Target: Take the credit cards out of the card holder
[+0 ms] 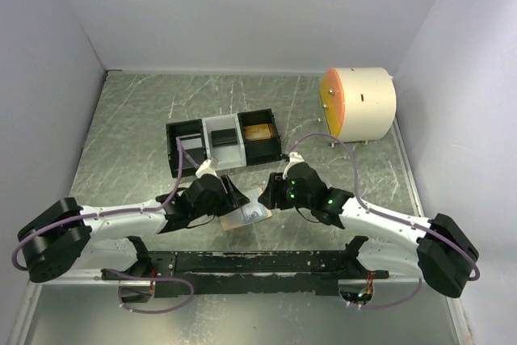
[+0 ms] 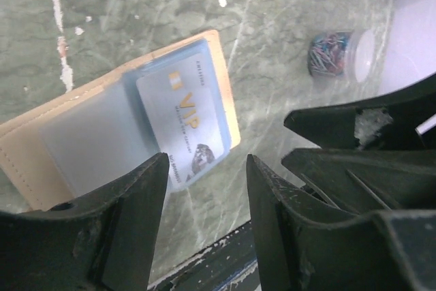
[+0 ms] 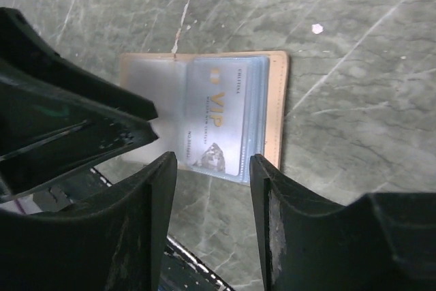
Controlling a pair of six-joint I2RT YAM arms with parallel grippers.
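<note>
Left of centre, left gripper (image 2: 206,168): black fingers are spread with nothing between them. It hangs just above the near edge of the holder, and one finger overlaps the bare left leaf.
Centre, card holder: thin bifold wallet, tan outside and pale blue with slots inside (image 3: 155,86). It lies open and flat on the green marbled table (image 1: 121,143), between the two grippers and on the near side of the black-and-white three-compartment tray (image 1: 220,119).
Right leaf, credit card: silver-grey rigid card with gold "VIP" lettering (image 3: 219,120). It sits in the right-hand slots, and its near short end shows just past the holder's near edge.
Card's long axis: far to near. In the right wrist view it points straight into the gap between that arm's fingers. In the left wrist view it lies askew to the fingers.
Right of centre, right gripper (image 3: 212,165): black fingers are apart and pinch nothing. They are just beside the card's near end and not touching it.
Nearer arm: both are close, but the right looks better lined up with the card.
Coming move, as I judge it: the right fingers take the exposed near end and draw it toward the near side, along the slot. The left arm can press the bare leaf so the holder does not slide.
</note>
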